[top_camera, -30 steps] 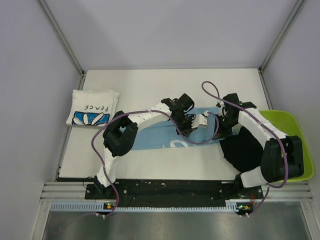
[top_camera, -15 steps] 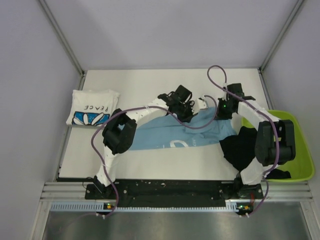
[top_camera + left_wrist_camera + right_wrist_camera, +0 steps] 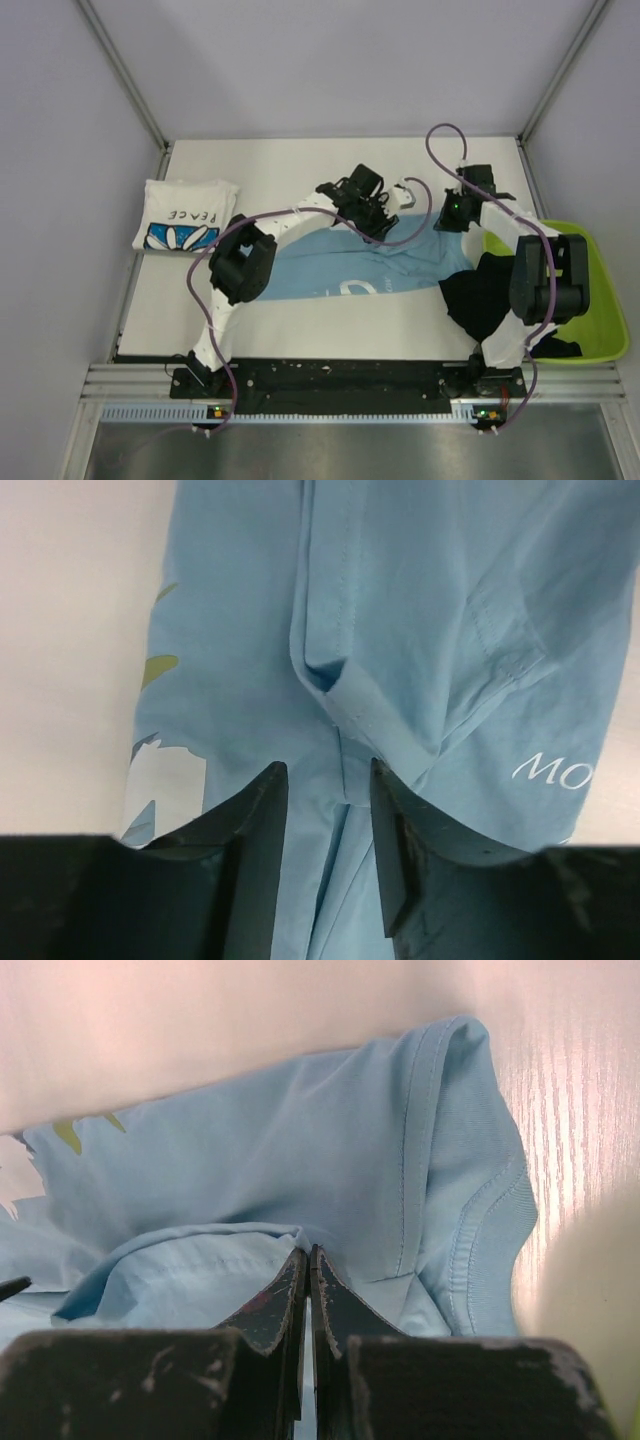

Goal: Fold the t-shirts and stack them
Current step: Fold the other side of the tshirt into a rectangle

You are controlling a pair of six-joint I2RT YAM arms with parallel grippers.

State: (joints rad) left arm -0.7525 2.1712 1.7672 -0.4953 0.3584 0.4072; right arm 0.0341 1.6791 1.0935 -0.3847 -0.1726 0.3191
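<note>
The light blue t-shirt (image 3: 350,270) lies spread across the middle of the table. My left gripper (image 3: 385,212) is at its far edge. In the left wrist view my left gripper (image 3: 325,770) is open, its fingers (image 3: 262,810) either side of a ridge of blue cloth (image 3: 420,630). My right gripper (image 3: 447,218) is at the shirt's far right corner. In the right wrist view it (image 3: 308,1250) is shut on a fold of the blue shirt (image 3: 250,1170). The white "PEACE" t-shirt (image 3: 185,215) lies folded at the left. The black t-shirt (image 3: 485,295) hangs crumpled over the bin's edge.
The lime-green bin (image 3: 600,290) stands at the right edge of the table, partly under the black shirt. Purple cables (image 3: 440,150) loop above both arms. Metal frame posts (image 3: 130,80) rise at the table's back corners.
Both grippers have moved toward the far side of the table, drawing the blue shirt with them. It lies about as wide as before. More of the bin shows.
</note>
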